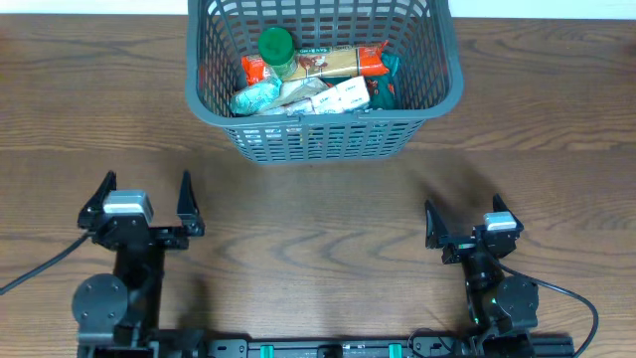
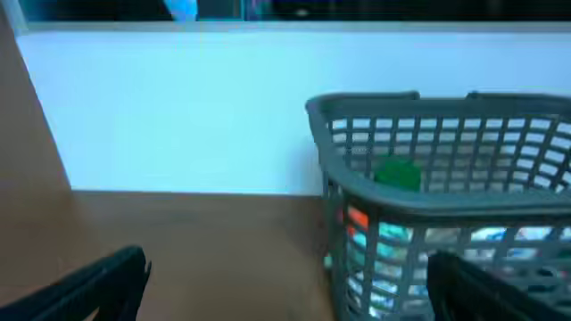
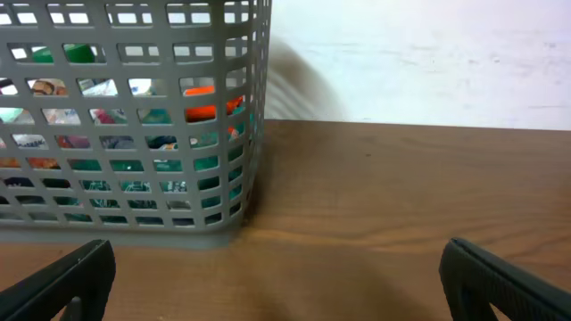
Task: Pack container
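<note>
The container (image 1: 445, 85) is a large dark grey lattice basket at the far middle of the table. It holds several grocery items: a green-lidded jar (image 1: 275, 47), an orange-ended packet (image 1: 343, 62) and pale packets (image 1: 298, 97). The basket also shows in the left wrist view (image 2: 428, 209) and the right wrist view (image 3: 134, 227). My left gripper (image 1: 145, 199) is open and empty at the near left, well short of the basket. My right gripper (image 1: 465, 221) is open and empty at the near right. In both wrist views bare wood lies between the fingers, and in the left one part of the basket too.
A white wall (image 2: 178, 116) runs behind the table's far edge. Brown wood tabletop (image 1: 318, 209) lies between the two arms and the basket. A black cable (image 1: 35, 268) trails from the left gripper.
</note>
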Controlling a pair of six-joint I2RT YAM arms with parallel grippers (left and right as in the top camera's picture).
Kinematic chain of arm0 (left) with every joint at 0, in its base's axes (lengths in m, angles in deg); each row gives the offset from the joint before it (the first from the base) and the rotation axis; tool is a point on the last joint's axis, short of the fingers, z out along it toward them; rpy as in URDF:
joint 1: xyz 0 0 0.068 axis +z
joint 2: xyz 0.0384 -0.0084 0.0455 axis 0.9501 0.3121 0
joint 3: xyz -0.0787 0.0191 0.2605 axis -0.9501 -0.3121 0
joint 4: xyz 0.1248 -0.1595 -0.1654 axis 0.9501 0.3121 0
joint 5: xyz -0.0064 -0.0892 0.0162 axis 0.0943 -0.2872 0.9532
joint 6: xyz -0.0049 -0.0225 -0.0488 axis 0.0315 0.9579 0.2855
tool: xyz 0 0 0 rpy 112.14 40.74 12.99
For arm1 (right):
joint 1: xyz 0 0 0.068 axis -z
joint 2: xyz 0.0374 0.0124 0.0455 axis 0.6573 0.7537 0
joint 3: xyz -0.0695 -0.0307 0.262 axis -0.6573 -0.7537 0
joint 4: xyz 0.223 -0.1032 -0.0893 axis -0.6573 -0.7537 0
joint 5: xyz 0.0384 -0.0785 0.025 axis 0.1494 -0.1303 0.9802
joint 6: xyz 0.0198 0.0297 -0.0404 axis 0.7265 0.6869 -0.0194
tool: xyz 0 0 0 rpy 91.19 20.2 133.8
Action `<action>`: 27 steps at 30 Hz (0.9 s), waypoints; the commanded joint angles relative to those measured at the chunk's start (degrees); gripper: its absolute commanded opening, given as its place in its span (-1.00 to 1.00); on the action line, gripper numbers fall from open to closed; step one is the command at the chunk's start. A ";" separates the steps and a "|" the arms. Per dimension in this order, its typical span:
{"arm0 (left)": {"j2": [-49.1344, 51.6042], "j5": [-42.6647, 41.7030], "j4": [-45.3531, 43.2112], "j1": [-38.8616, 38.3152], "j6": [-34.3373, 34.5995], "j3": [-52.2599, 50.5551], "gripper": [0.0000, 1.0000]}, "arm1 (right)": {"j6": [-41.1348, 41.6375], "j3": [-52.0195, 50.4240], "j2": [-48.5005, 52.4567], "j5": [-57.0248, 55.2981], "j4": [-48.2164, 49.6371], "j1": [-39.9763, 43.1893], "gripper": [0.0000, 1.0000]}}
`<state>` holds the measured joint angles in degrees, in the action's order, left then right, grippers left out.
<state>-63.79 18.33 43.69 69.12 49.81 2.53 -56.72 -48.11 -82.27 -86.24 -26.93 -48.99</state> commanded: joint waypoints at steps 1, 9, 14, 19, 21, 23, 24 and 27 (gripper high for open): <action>-1.88 0.46 -6.45 0.17 -0.79 -6.21 0.97 | -0.46 -0.09 -0.02 0.42 -0.31 0.04 0.98; -6.14 0.44 -16.02 0.11 -1.03 -16.72 0.97 | -0.46 -0.09 -0.02 0.42 -0.31 0.04 0.99; -9.31 0.42 -17.86 0.11 -1.44 -21.73 0.97 | -0.46 -0.09 -0.02 0.42 -0.31 0.04 0.99; -13.64 0.42 -17.79 0.11 -1.46 -26.27 0.97 | -0.46 -0.09 -0.02 0.42 -0.31 0.04 0.98; -15.50 0.33 -17.79 0.11 -1.42 -28.13 0.97 | -0.46 -0.09 -0.02 0.42 -0.31 0.04 0.98; -16.83 -0.04 -14.10 0.00 -1.31 -28.26 0.97 | -0.46 -0.09 -0.02 0.42 -0.31 0.04 0.99; -16.76 -0.09 -13.16 -0.02 -1.11 -28.26 0.98 | -0.46 -0.09 -0.02 0.42 -0.31 0.04 0.98; -16.81 -0.24 -7.85 -0.28 0.20 -28.26 0.97 | -0.46 -0.09 -0.02 0.42 -0.31 0.04 0.98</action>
<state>-80.00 18.29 33.94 69.07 49.22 -25.60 -56.72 -48.11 -82.27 -86.24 -26.91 -48.99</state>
